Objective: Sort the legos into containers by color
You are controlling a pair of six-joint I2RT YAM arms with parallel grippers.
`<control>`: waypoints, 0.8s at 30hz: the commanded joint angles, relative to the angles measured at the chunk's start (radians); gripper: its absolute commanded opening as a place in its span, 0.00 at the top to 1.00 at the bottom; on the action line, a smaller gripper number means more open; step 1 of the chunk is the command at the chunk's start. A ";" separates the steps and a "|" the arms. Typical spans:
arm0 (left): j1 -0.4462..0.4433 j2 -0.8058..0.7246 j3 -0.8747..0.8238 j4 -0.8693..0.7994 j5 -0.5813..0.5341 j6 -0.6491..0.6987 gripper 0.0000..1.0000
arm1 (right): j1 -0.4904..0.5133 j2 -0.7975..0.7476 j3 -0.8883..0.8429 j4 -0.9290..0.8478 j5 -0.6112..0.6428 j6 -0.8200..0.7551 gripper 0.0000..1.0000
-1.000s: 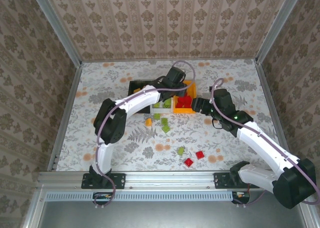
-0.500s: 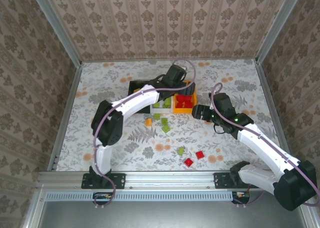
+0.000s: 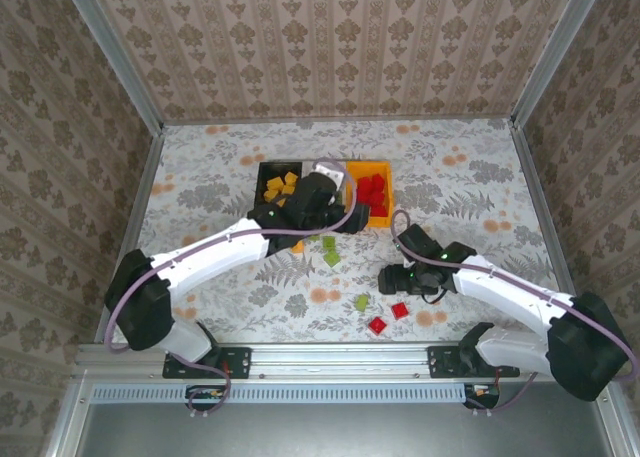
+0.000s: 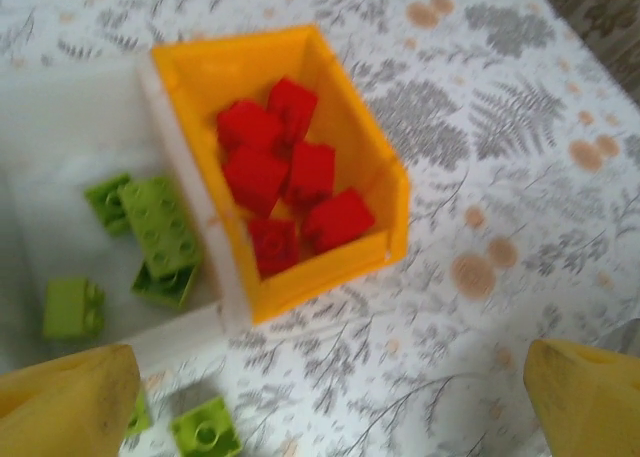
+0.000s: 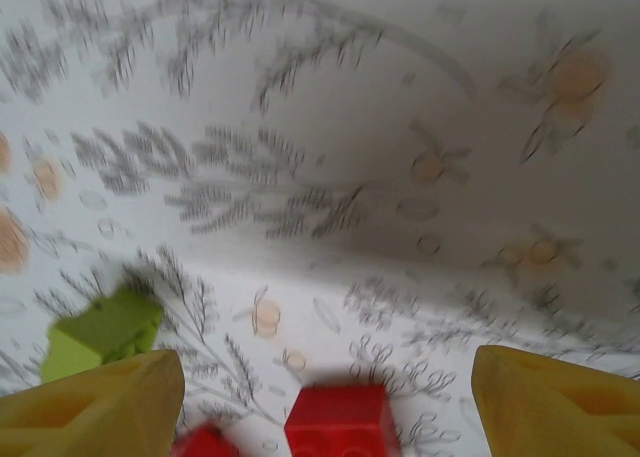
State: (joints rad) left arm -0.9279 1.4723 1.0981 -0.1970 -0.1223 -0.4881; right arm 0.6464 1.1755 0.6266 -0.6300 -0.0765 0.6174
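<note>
In the top view a black bin (image 3: pixel 262 167) holds orange-yellow legos (image 3: pixel 280 185). An orange bin (image 3: pixel 388 192) holds red legos (image 3: pixel 371 190). Between them the white bin (image 3: pixel 330 167) is mostly hidden by my left gripper (image 3: pixel 318 205). The left wrist view shows the orange bin (image 4: pixel 330 277) with red legos (image 4: pixel 285 172), the white bin (image 4: pixel 205 247) with green legos (image 4: pixel 155 227), and my left gripper (image 4: pixel 330 417) open and empty. My right gripper (image 3: pixel 392 277) hangs open just above a loose red lego (image 5: pixel 340 422), with another red lego (image 5: pixel 205 442) and a green lego (image 5: pixel 105 332) beside it.
Loose on the flowered table (image 3: pixel 200 177) lie an orange lego (image 3: pixel 297 245), two green legos (image 3: pixel 330 251), a green lego (image 3: pixel 362 302) and two red legos (image 3: pixel 399 310) (image 3: pixel 377 325). A green lego (image 4: pixel 205 429) sits before the white bin. Patterned walls enclose the table.
My left gripper has drawn back from over the orange bin toward the near left. My right gripper has swung from beside the orange bin down to the loose red legos.
</note>
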 commanded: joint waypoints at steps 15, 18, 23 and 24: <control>0.017 -0.194 -0.267 -0.021 -0.066 -0.123 0.00 | 0.129 0.169 0.012 -0.135 0.016 0.069 0.40; 0.022 -0.204 -0.283 -0.021 -0.069 -0.130 0.00 | 0.129 0.192 0.013 -0.113 0.001 0.065 0.48; 0.025 -0.230 -0.302 -0.026 -0.079 -0.131 0.00 | 0.128 0.161 0.031 -0.115 0.012 0.046 0.62; 0.025 -0.233 -0.306 -0.026 -0.081 -0.132 0.00 | 0.129 0.150 0.036 -0.118 0.015 0.044 0.63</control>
State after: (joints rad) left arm -0.9081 1.2713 0.8085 -0.2134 -0.1806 -0.5964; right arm 0.7685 1.3453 0.6395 -0.7586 -0.0490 0.6754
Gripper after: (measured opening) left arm 0.997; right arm 0.376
